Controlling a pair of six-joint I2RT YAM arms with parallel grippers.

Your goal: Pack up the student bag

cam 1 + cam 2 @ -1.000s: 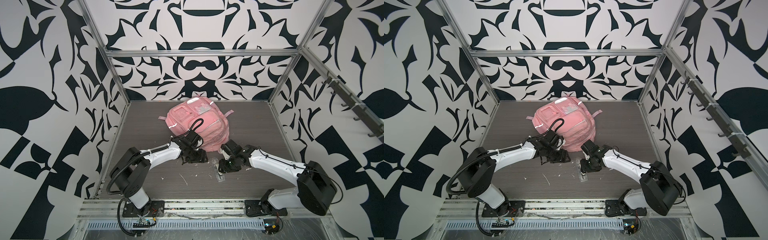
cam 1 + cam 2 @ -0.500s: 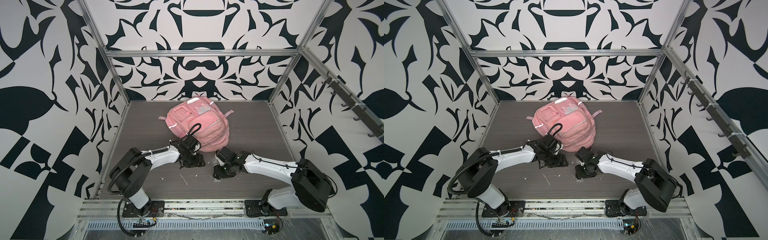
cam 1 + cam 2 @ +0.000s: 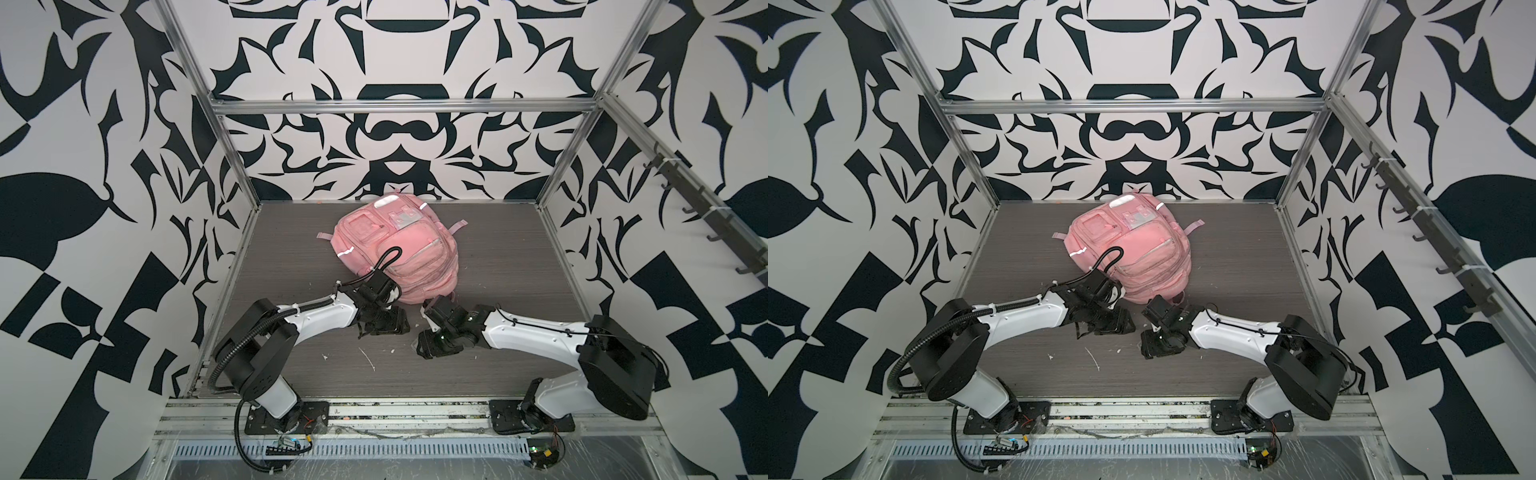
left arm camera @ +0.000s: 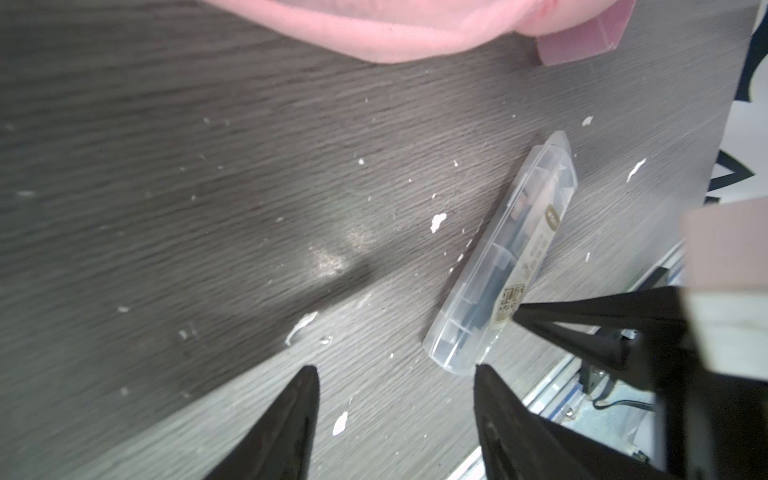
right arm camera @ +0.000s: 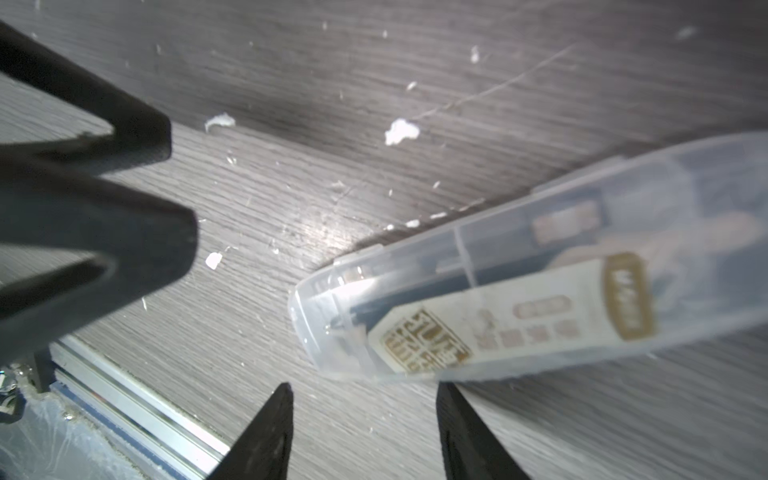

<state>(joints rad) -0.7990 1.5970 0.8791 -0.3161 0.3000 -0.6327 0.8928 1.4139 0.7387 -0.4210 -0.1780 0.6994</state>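
**Both top views.** Since a second ago the right end effector [image 3: 430,348] [image 3: 1152,347] has drawn left and nearer, and the left end effector [image 3: 390,328] [image 3: 1119,326] has slid nearer too. The student bag [image 3: 399,249] [image 3: 1133,253] lies unmoved, front up, on the far middle of the surface [image 3: 498,291], just beyond both.

**Left wrist view.** The left end effector [image 4: 395,370] has its fingers spread with nothing between them. A clear case [image 4: 505,266] lies flat just past one tip, with the bag's edge [image 4: 395,29] farther off.

**Right wrist view.** The right end effector [image 5: 361,390] is likewise parted and empty. The clear case [image 5: 540,299] lies just ahead of its tips, not between them.
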